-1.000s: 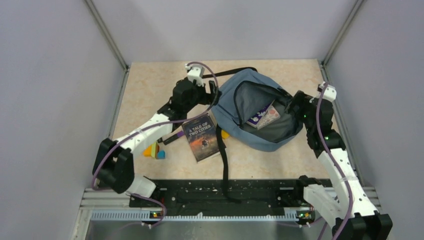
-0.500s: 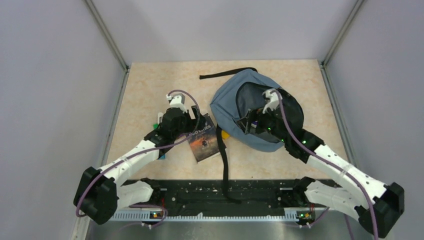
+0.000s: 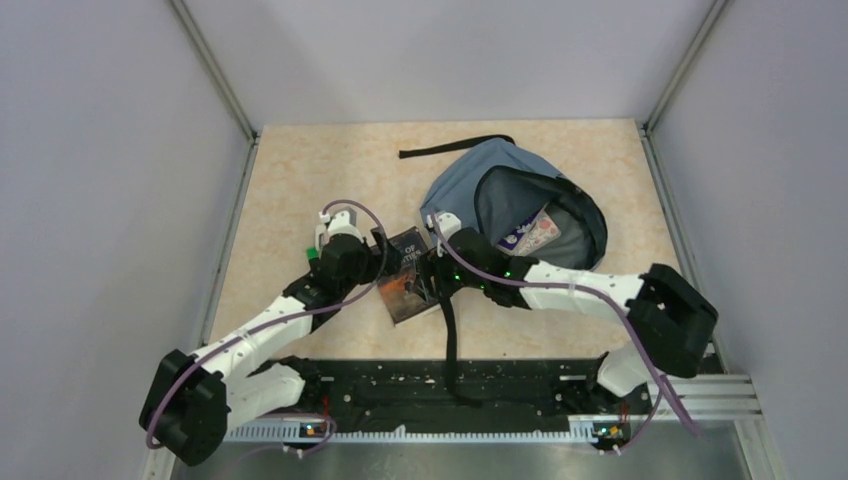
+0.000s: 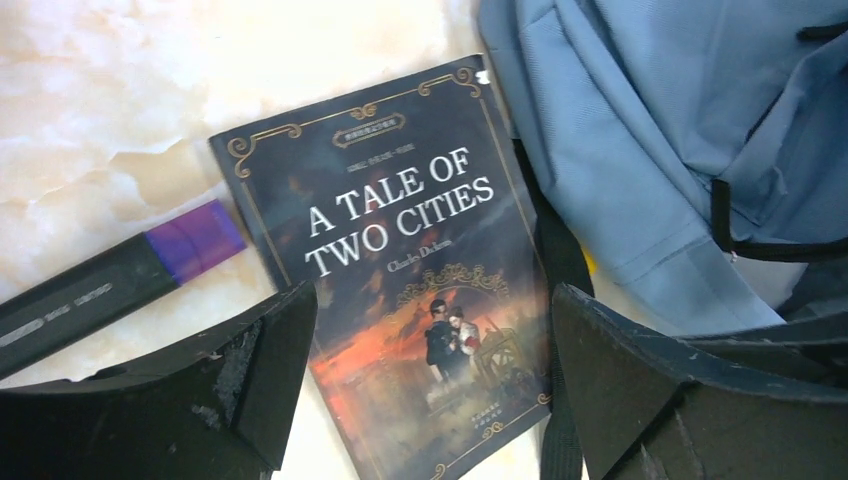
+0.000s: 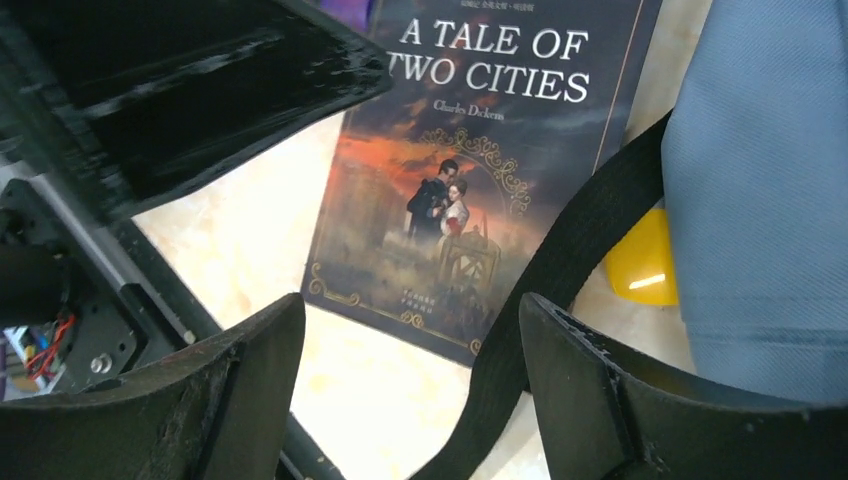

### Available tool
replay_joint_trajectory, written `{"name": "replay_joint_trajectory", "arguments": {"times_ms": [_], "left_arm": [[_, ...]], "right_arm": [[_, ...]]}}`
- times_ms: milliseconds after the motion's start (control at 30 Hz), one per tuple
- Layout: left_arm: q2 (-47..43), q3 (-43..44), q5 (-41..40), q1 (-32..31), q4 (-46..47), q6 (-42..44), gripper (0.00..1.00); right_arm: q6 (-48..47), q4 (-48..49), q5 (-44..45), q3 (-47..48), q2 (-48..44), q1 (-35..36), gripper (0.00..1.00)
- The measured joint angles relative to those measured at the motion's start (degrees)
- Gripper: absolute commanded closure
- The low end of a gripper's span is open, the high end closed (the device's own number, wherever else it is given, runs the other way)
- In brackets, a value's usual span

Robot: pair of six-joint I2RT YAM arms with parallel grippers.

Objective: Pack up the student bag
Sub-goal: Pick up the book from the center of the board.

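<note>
While one book (image 3: 404,288) lies flat | student bag (image 3: 468,176): one | marker (image 4: 95,295): one

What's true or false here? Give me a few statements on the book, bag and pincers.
1. The book lies on the table, outside the student bag. True.
2. The student bag is zipped shut. False: its main opening gapes, with items showing inside.
3. The left pincer is open above the book. True.
4. The right pincer is reaching into the bag. False: it is open over the book, beside the black strap.
</note>
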Motion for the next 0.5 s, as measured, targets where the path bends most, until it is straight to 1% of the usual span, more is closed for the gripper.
{"name": "replay_joint_trajectory", "arguments": {"times_ms": [300, 400, 500], "left_arm": [[-7.50, -6.23, -7.41, 0.02, -1.60, -2.32, 0.10], [-8.85, -6.97, -8.55, 0.02, -1.99, -2.58, 0.11], [-9.40, -7.08, -8.94, 0.02, -2.05, -2.60, 0.11]], "right_arm": [[0.92, 1.09, -1.07, 4.68, 12.15, 0.00, 0.25], [0.98, -0.94, 0.50, 6.95, 14.60, 0.00, 0.23], [1.51, -2.75, 2.69, 7.50, 14.84, -0.22, 0.22]]}}
